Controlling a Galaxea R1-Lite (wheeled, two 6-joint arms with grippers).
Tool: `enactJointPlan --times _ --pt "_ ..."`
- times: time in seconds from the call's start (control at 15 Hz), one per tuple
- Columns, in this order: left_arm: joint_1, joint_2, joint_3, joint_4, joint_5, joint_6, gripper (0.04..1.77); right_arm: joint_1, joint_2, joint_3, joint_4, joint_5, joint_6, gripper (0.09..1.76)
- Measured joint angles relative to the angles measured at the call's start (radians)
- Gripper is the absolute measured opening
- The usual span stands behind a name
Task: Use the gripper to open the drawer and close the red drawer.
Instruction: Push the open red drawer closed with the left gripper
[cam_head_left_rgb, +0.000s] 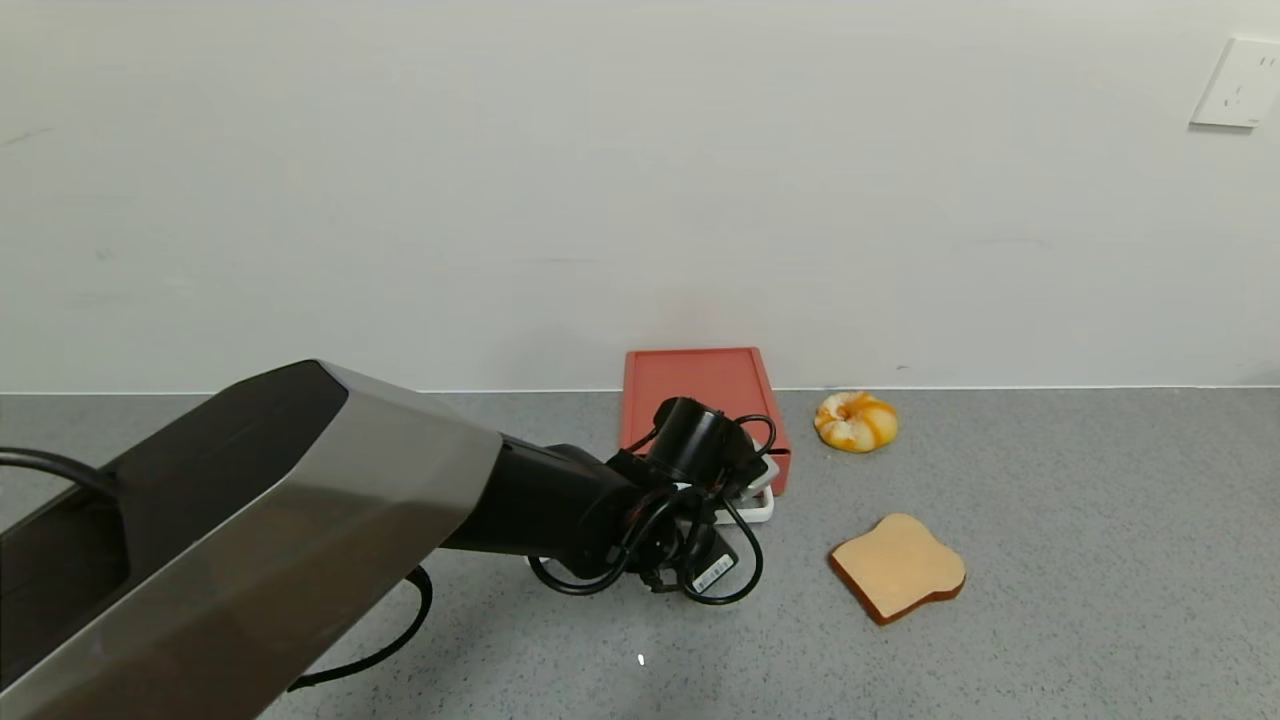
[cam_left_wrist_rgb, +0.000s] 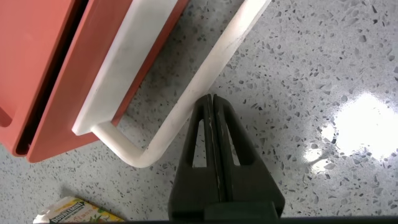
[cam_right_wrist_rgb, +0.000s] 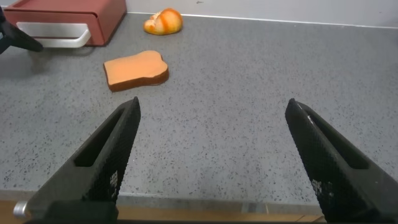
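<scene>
The flat red box (cam_head_left_rgb: 700, 395) lies by the back wall, and its red drawer (cam_left_wrist_rgb: 78, 93) shows a thin dark gap along the box edge. The drawer's white loop handle (cam_left_wrist_rgb: 186, 106) sticks out in front and also shows in the head view (cam_head_left_rgb: 755, 508). My left gripper (cam_left_wrist_rgb: 211, 98) is shut and empty, its tips pressed against the outer side of the handle bar, not inside the loop. In the head view the round black wrist (cam_head_left_rgb: 690, 440) and cables hide it. My right gripper (cam_right_wrist_rgb: 211, 106) is open and empty above the table's front edge.
A slice of toast (cam_head_left_rgb: 898, 566) lies right of the box and a round bun (cam_head_left_rgb: 855, 420) sits behind it near the wall. A small yellow-green carton (cam_left_wrist_rgb: 74, 211) lies on the table beside the drawer's corner. The grey speckled table (cam_head_left_rgb: 1100, 520) stretches to the right.
</scene>
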Motion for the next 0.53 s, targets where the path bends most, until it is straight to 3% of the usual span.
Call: enactJointPlan --times 0.53 --pt "0.017 0.011 -0.027 0.000 0.000 0.014 0.11 0.000 0.000 0.000 0.000 0.001 0.000 1.71"
